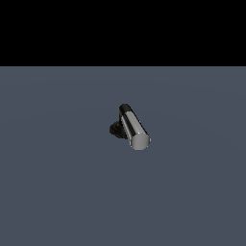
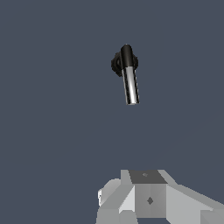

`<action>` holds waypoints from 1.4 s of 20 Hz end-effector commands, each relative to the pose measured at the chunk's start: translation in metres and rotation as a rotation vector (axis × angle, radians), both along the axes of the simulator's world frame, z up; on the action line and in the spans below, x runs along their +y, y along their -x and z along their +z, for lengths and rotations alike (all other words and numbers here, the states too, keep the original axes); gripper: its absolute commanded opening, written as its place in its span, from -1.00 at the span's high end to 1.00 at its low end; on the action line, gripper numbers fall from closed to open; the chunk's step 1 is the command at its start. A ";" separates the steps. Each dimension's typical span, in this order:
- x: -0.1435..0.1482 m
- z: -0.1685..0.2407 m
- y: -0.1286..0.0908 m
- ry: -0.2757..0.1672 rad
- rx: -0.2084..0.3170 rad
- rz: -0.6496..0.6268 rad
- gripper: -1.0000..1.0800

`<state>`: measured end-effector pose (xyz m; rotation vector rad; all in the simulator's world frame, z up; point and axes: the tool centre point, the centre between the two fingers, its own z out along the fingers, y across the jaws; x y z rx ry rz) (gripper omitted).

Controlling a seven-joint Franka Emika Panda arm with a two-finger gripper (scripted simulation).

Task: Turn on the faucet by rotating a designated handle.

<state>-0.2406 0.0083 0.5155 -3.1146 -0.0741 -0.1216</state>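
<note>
The faucet (image 1: 126,126) stands alone on the flat grey-blue floor, near the middle of the exterior view. Its round black base (image 1: 116,129) sits low, with a short black elbow (image 1: 124,108) above it. The handle (image 1: 134,129), a shiny silver bar with a flat round end, slopes from the elbow toward the camera. From the wrist view the faucet (image 2: 124,63) and its handle (image 2: 130,87) lie well ahead of the camera. Grey-white blocky parts of my gripper (image 2: 146,177) show at the picture's edge, far from the handle and touching nothing. Its fingers cannot be told apart.
The grey-blue floor (image 1: 57,192) spreads out on all sides of the faucet. A black band fills the area beyond its far edge in the exterior view. The arm does not show in the exterior view.
</note>
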 end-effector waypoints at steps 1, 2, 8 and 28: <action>0.000 0.000 0.000 0.000 0.000 0.000 1.00; 0.000 0.000 0.000 0.000 0.000 0.000 1.00; 0.000 -0.012 -0.004 0.001 0.002 0.006 1.00; -0.002 -0.161 -0.045 0.014 0.030 0.084 1.00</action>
